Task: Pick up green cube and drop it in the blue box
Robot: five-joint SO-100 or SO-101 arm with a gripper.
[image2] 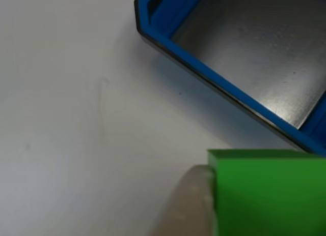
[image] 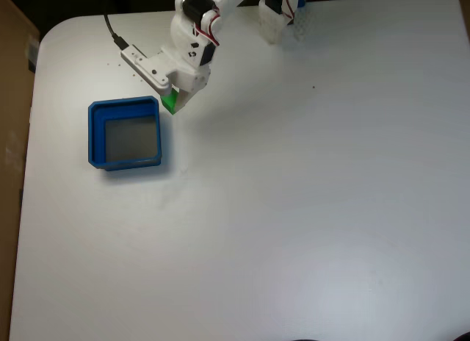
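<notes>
Surface: white table (image: 294, 209).
Gripper (image: 175, 102): clamped on the green cube (image: 170, 101), raised off the table.
Cube: just beside the blue box (image: 94, 135), at its upper-right corner.

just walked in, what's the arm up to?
The arm's gripper is shut on the green cube and holds it just off the upper right corner of the blue box in the fixed view. In the other view, the cube sits against a pale finger, with the box's wall and grey floor close beyond it. The box has nothing in it, so the drop is not yet done.
</notes>
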